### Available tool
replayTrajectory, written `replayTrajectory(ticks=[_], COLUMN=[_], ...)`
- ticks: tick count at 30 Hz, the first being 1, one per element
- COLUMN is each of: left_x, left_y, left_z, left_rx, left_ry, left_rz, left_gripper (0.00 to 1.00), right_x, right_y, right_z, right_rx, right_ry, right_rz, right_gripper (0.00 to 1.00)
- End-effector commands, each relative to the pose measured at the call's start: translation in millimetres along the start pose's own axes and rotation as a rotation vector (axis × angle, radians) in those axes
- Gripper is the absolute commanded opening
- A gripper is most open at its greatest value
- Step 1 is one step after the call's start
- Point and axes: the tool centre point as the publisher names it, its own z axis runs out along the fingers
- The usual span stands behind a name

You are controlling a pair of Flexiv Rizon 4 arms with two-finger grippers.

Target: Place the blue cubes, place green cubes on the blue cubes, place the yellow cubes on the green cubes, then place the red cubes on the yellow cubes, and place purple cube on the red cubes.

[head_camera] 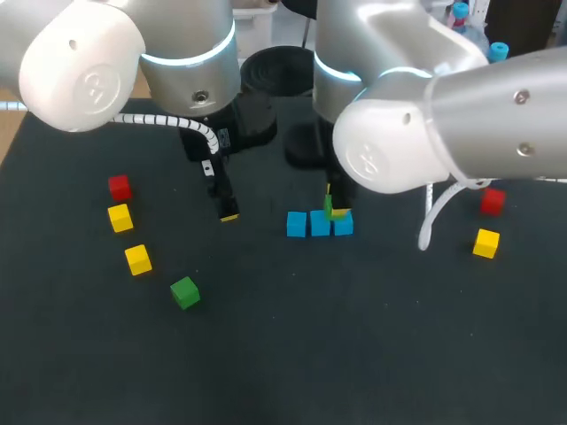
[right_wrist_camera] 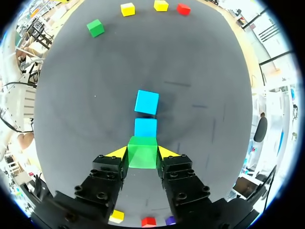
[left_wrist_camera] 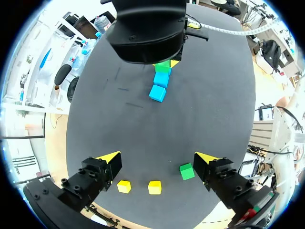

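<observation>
Now: right gripper (right_wrist_camera: pixel 143 152) pinching a green cube (right_wrist_camera: pixel 142 158) over the end blue cube (head_camera: pixel 344 225) of the mid-table blue row (head_camera: pixel 308 224), right-edge side. Left gripper (left_wrist_camera: pixel 157 158) spread, empty. Risk: an off-centre release topples the green cube, or the opening fingers nudge the neighbouring blue one.

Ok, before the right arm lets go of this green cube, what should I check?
1. Right gripper shut on green cube: ok.
2. Three blue cubes in a row: ok.
3. Green cube seated squarely on the end blue cube: cannot tell.
4. Left gripper open, clear of the row: ok.
5. Second green cube free on the table: ok.
</observation>
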Motion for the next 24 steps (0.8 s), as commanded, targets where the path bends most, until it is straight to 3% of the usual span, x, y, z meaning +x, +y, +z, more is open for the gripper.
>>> replayTrajectory(ticks=[1,24], left_x=[0.3,0.3], left_y=[-0.2,-0.2], left_z=[0.1,0.1], left_rx=[-0.001,-0.001], left_ry=[0.000,0.000], left_rz=[-0.001,-0.001], left_gripper=[1.00,1.00], right_x=[-1.4,1.2], right_y=[-4.4,-1.2], right_z=[-0.6,2.3], right_rx=[-0.006,-0.033], right_ry=[0.009,0.018], right_rz=[-0.004,-0.007], right_gripper=[0.00,0.00])
